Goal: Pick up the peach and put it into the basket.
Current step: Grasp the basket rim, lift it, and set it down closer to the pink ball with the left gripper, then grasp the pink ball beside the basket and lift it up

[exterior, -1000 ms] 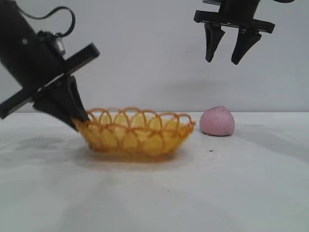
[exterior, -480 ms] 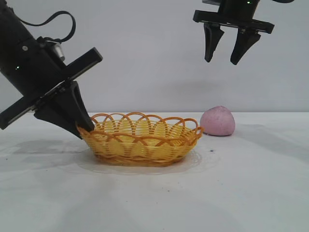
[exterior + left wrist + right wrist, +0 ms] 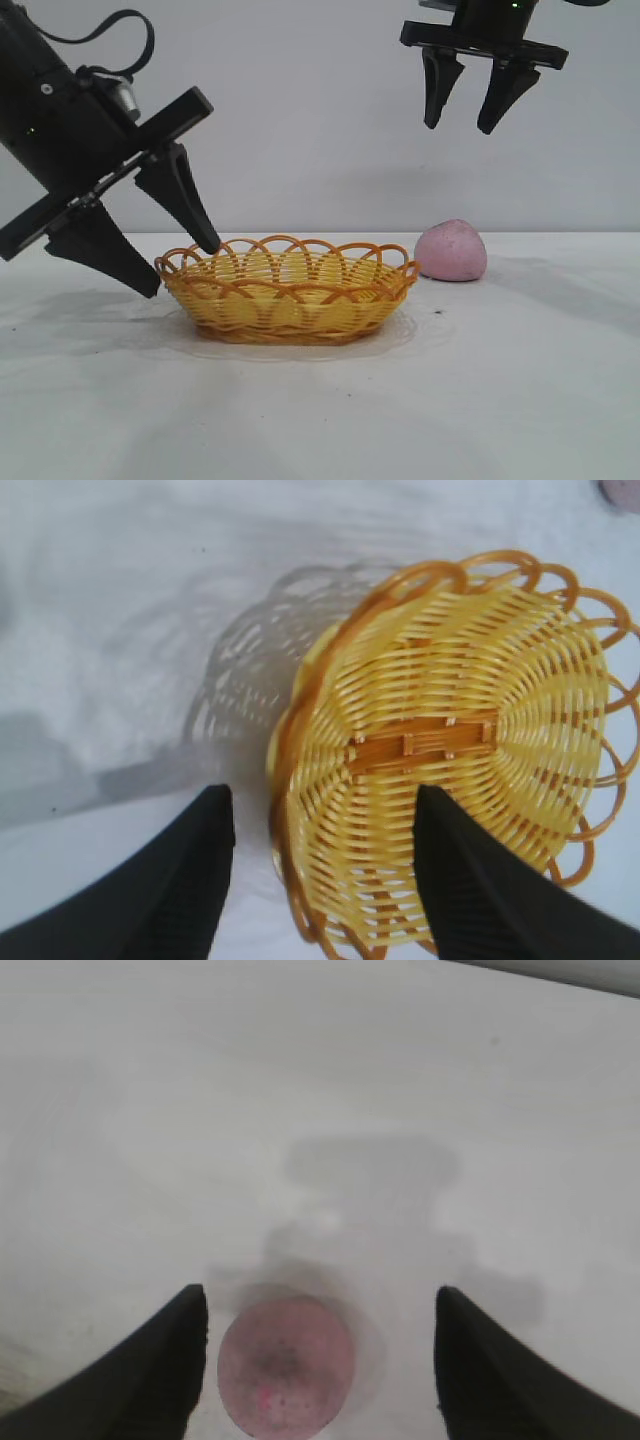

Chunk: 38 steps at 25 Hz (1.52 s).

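The yellow-orange wicker basket (image 3: 288,290) sits flat on the white table, left of centre. The pale pink peach (image 3: 451,250) rests on the table just right of the basket, apart from it. My left gripper (image 3: 180,270) is open at the basket's left end, one finger inside the rim and one outside, astride the rim. In the left wrist view the basket (image 3: 450,750) lies between the fingers of the left gripper (image 3: 320,800). My right gripper (image 3: 463,120) hangs open high above the peach. In the right wrist view the peach (image 3: 286,1365) lies far below between the fingers of the right gripper (image 3: 320,1305).
The white table (image 3: 520,380) stretches flat in front and to the right of the peach. A plain grey wall stands behind.
The left gripper has opened and let go of the basket's left rim. The basket, tipped up a second ago, now lies flat and slightly further right. The right gripper has not moved.
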### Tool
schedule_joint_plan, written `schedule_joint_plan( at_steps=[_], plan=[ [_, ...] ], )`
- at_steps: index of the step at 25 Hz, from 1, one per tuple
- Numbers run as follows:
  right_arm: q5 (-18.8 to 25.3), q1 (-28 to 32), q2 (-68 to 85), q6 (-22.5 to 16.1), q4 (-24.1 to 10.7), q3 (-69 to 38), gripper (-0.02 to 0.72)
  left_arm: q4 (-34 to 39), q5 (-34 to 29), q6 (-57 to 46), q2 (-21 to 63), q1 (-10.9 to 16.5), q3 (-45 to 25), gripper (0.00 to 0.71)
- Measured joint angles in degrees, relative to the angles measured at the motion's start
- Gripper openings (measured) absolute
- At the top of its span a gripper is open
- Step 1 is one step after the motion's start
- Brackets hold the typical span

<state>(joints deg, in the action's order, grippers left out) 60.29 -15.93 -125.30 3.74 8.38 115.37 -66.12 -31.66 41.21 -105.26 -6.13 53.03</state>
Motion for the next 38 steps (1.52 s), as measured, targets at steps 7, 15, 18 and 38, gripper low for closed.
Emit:
schedule_joint_plan(
  at_steps=[7, 15, 18, 38],
  plan=[
    [0.0, 0.0, 0.0, 0.0, 0.1, 0.0, 0.418, 6.7, 0.1, 2.4, 5.7, 9.4, -0.1, 0.355],
    [0.0, 0.0, 0.0, 0.0, 0.7, 0.0, 0.418, 57.4, 1.8, -34.0, 6.8, 9.1, -0.1, 0.355],
    [0.0, 0.0, 0.0, 0.0, 0.7, 0.0, 0.418, 65.4, 1.8, -41.1, 7.6, 9.1, -0.1, 0.355],
    [2.4, 0.0, -2.6, 0.0, 1.2, 0.0, 0.418, 69.7, -25.2, -49.2, 65.0, -1.2, -14.7, 0.355]
  ],
)
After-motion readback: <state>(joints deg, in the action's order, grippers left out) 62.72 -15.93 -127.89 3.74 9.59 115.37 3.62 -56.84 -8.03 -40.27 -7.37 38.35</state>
